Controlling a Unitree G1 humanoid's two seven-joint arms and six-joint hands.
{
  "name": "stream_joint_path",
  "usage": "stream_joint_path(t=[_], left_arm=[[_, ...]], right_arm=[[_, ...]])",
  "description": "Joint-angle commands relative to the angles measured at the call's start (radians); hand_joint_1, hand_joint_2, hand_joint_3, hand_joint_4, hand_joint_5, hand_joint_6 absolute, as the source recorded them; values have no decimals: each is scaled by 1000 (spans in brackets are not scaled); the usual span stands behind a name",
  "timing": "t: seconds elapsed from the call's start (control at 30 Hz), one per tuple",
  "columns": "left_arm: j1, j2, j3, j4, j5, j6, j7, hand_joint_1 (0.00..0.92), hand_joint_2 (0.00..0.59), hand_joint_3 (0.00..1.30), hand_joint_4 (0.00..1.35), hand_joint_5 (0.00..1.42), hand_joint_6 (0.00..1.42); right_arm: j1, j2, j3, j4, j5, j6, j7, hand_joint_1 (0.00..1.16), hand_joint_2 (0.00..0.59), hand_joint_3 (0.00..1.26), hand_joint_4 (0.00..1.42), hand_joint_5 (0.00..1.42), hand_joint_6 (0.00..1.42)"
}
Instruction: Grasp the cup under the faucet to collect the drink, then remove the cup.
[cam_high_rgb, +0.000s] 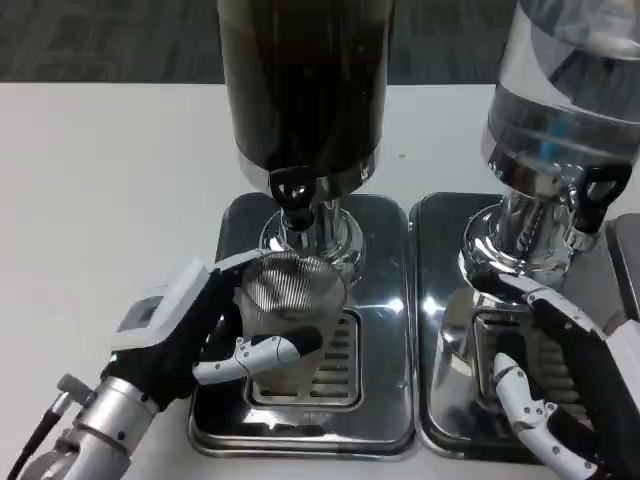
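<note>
White-and-black fingers (262, 352) of the left hand (195, 330) wrap around the front of the ribbed clear cup (290, 315), with the thumb side lying along the cup's rim at about ten o'clock from its centre; the hand is opening around the cup. The cup stands upright on the slotted grate (335, 360) of the left drip tray (305, 325), directly below the black faucet (293, 195) of the dark drink dispenser (302, 85). The faucet sits at twelve o'clock from the cup's mouth, just above it (whether any liquid is flowing cannot be made out). From the hand, the silver left forearm (95, 430) runs off toward seven o'clock, to the lower left corner of the picture.

On the other side, the right hand (570, 390) hovers over the grate of the right drip tray (450, 330), its fingers (520, 395) spread apart and holding nothing. It lies at about four o'clock from the cup, well apart from it. At twelve o'clock from that hand stands the clear dispenser (565, 85), filled with a pale liquid, on a chrome pedestal (520, 245), its own black tap handle (598, 190) pointing toward the right edge.

Both trays sit side by side, nearly touching, on the white table (110, 190).
</note>
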Motion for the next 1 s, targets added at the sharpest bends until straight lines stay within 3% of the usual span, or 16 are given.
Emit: stream_joint_path(t=[0.03, 1.0], left_arm=[[5, 15, -1, -36, 1, 9, 8, 58, 149, 356, 300, 449, 449], [80, 65, 31, -180, 2, 72, 5, 0, 86, 305, 213, 361, 356]], right_arm=[[0, 0, 1, -5, 2, 10, -1, 446, 586, 273, 174, 134, 113], [-15, -4, -4, 2, 15, 13, 2, 436, 586, 273, 174, 144, 128]])
